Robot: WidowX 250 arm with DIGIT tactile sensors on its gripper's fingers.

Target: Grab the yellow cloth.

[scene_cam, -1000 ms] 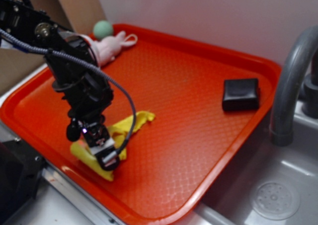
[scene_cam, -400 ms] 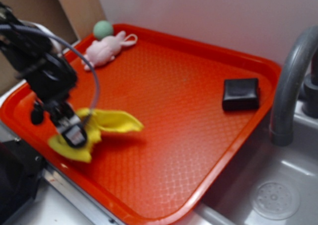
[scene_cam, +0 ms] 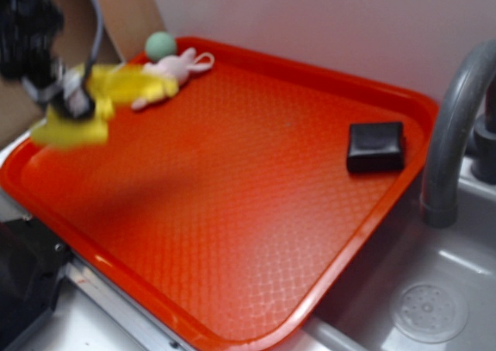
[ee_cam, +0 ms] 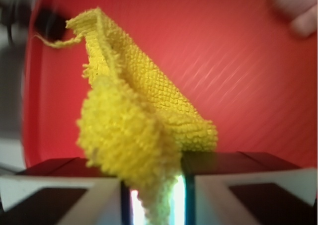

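The yellow cloth (scene_cam: 93,103) hangs in the air above the far left corner of the red tray (scene_cam: 256,211), blurred by motion. My gripper (scene_cam: 74,101) is shut on it, with folds drooping to both sides. In the wrist view the yellow cloth (ee_cam: 139,120) fills the middle, its terry bunch pinched between my gripper (ee_cam: 155,195) jaws, and it dangles over the tray (ee_cam: 248,76).
A pale pink plush bunny (scene_cam: 174,70) lies at the tray's far left corner beside a green ball (scene_cam: 160,45). A black block (scene_cam: 375,146) sits near the tray's right edge. A grey faucet (scene_cam: 453,126) and sink drain (scene_cam: 428,312) lie to the right.
The gripper has lifted the yellow cloth off the tray's front left area and carried it up and back toward the far left corner.
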